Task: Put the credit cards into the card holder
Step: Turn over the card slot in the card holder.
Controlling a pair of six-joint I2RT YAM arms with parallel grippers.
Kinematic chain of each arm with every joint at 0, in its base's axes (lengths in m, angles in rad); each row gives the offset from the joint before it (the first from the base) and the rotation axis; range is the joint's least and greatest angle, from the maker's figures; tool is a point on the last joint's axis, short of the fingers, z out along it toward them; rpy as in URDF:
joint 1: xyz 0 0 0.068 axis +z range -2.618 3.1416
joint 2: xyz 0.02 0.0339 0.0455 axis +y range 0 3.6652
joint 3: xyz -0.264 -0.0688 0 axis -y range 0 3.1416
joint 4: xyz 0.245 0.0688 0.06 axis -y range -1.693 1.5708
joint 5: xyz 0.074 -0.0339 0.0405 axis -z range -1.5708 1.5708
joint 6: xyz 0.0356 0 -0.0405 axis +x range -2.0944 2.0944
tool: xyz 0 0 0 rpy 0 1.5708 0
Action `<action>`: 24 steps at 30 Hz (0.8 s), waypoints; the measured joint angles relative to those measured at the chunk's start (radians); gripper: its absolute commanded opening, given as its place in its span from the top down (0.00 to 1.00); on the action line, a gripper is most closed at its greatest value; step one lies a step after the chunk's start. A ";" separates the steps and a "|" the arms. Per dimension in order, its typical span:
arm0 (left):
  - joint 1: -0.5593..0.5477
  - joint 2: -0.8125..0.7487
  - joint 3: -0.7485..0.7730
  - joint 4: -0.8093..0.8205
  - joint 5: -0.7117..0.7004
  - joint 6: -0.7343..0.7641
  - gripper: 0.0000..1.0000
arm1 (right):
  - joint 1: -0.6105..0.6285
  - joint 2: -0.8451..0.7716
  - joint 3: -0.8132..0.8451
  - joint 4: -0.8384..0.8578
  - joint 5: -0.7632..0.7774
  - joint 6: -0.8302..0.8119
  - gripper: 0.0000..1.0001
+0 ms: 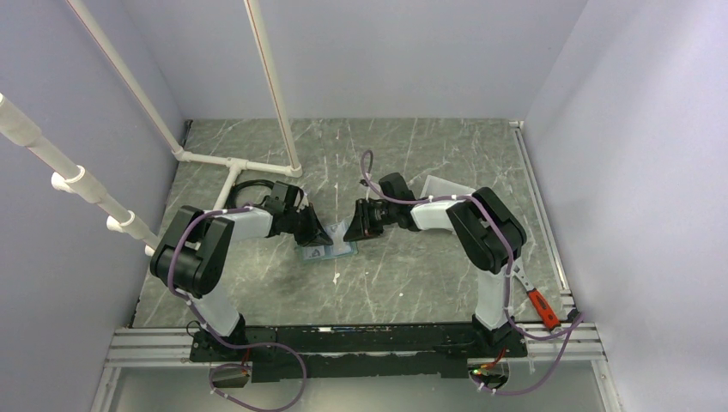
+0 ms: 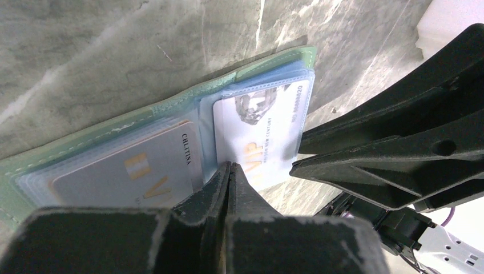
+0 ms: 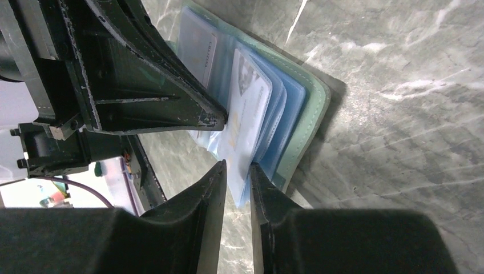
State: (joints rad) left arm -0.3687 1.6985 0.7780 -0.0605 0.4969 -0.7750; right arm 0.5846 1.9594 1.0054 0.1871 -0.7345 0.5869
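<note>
We see the card holder (image 2: 171,105) lying open on the grey marbled table (image 1: 412,275), midway between the two arms, its sage-green cover down and its pale blue sleeves facing up; the left gripper (image 2: 228,166) has its fingers pressed together with nothing between them, the tips resting on the holder at the fold between its two halves; on one side of that fold a greyish card (image 2: 131,171) with gold lettering sits in a sleeve, and on the other side lies the whitish card (image 2: 259,134), marked with a gold VIP, its far end under clear plastic and its near end sticking out past the sleeve's edge; how deep it sits we cannot tell; the right gripper (image 3: 237,169) comes in from the opposite side and holds its fingers part open around the free edge of the whitish card, which is raised off the sleeves below so that the leaves fan apart; whether a sleeve leaf is between those fingers as well we cannot tell; the two grippers stand just beside each other over the holder; behind the right arm rests a white bin (image 1: 442,186), and near the right arm's base lies an orange-handled tool (image 1: 542,306).
</note>
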 measured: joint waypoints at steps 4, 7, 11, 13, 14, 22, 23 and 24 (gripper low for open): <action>0.000 -0.008 0.000 -0.014 -0.006 0.003 0.77 | 0.013 -0.013 0.000 -0.009 0.001 -0.006 0.72; -0.001 -0.031 0.000 -0.045 -0.018 0.005 0.69 | 0.038 -0.027 0.007 -0.013 0.000 -0.011 0.71; -0.001 -0.085 0.000 -0.101 -0.032 0.010 0.62 | 0.061 -0.028 0.025 -0.014 -0.005 -0.011 0.68; 0.000 -0.121 0.000 -0.125 -0.034 0.012 0.60 | 0.068 -0.028 0.032 -0.018 -0.006 -0.011 0.67; 0.005 -0.145 0.000 -0.141 -0.034 0.012 0.59 | 0.070 -0.028 0.037 -0.023 -0.006 -0.011 0.67; 0.124 -0.296 -0.006 -0.206 0.017 0.027 0.51 | 0.091 -0.021 0.104 -0.037 -0.004 -0.011 0.65; 0.142 -0.300 -0.005 -0.214 0.023 0.032 0.50 | 0.096 -0.016 0.114 -0.038 -0.003 -0.011 0.65; 0.156 -0.301 -0.005 -0.223 0.027 0.039 0.50 | 0.100 -0.013 0.123 -0.041 -0.003 -0.011 0.65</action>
State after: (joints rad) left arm -0.2123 1.3975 0.7734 -0.2836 0.5240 -0.7364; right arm 0.6842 1.9465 1.1282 0.1463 -0.7376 0.5758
